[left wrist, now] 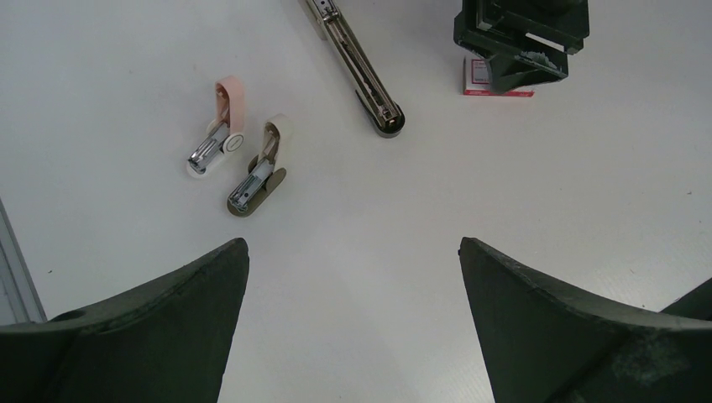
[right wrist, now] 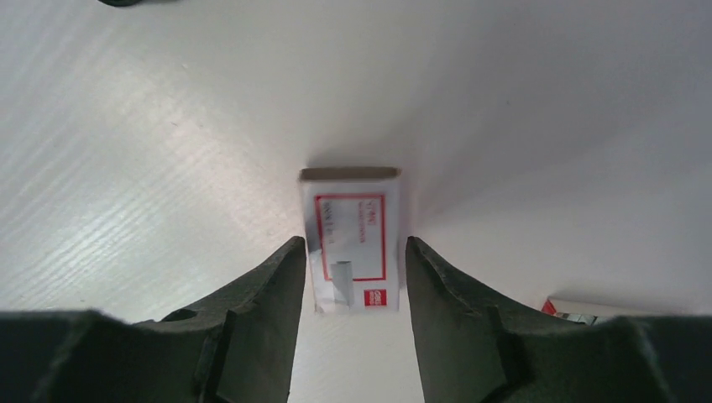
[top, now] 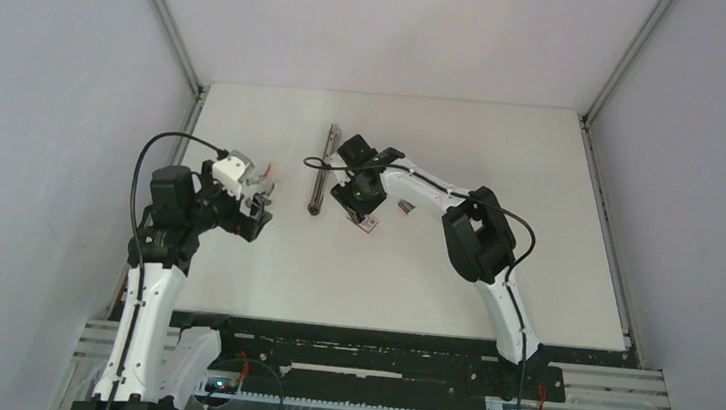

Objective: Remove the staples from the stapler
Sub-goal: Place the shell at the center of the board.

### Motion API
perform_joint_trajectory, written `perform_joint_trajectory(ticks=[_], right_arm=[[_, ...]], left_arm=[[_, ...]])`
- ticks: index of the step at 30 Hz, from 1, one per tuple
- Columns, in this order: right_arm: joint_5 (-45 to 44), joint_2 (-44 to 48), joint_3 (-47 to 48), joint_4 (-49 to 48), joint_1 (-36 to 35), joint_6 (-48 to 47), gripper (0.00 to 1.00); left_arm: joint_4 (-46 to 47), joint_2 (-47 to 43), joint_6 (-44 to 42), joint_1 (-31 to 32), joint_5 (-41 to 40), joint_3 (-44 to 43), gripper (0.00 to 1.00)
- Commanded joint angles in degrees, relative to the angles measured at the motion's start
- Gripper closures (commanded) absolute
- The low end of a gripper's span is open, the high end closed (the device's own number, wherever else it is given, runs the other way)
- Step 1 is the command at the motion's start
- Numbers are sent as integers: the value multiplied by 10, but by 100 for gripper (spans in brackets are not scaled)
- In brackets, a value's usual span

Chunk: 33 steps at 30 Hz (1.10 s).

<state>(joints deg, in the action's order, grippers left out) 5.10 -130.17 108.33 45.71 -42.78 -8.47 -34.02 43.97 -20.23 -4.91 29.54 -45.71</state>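
At the far left, above the white table [top: 542, 182]: the left gripper [left wrist: 353, 323], jaws spread fully wide, holding nothing, clear of the surface.

Just ahead of it, lying side by side on the table: a small pink-and-grey stapler, opened up [left wrist: 217, 134], and, beside that, a small beige-and-olive one of the same shape [left wrist: 259, 172]. Close together, but not touching.

Further right, between the two arms: the slim dark grey metal stapler [top: 321, 171], flat on the table, long axis running from the far side toward the near side, rounded end [left wrist: 388, 122] nearest the arms. Touched by neither gripper, and just left of the right one.

Right of the stapler: the right gripper [right wrist: 353, 248], pointed down at the table, jaws parted about halfway and straddling a small red-and-white rectangular cardboard box [right wrist: 348, 222] that lies flat. One finger [right wrist: 269, 294] close along each long side of the box; hard to tell from the wrist view whether the pads actually press on it.

A second red-and-white box [right wrist: 579, 309] a little further right, only its corner visible.
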Motion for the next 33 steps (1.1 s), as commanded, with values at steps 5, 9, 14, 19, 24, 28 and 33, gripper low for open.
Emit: perform_joint_trajectory(ticks=[5, 9, 14, 19, 24, 28, 33], right_arm=[[-22, 29, 26, 18, 10, -24, 37], [-11, 71, 38, 38, 31, -28, 21], [33, 135, 21, 46, 87, -41, 0], [145, 158, 14, 59, 190, -22, 0], [255, 138, 16, 79, 282, -14, 0], [323, 113, 23, 94, 334, -10, 4], [320, 83, 49, 110, 351, -22, 7]], left_arm=[[-9, -13, -44, -3, 28, -9, 0], [-22, -6, -69, -3, 46, -26, 0], [-28, 33, -100, -1, 80, -70, 0], [-28, 110, -176, 53, 60, -127, 0], [-38, 193, -297, 126, 78, -174, 0], [-28, 257, -374, 194, 66, -204, 0], [-53, 374, -469, 257, 18, -274, 0]])
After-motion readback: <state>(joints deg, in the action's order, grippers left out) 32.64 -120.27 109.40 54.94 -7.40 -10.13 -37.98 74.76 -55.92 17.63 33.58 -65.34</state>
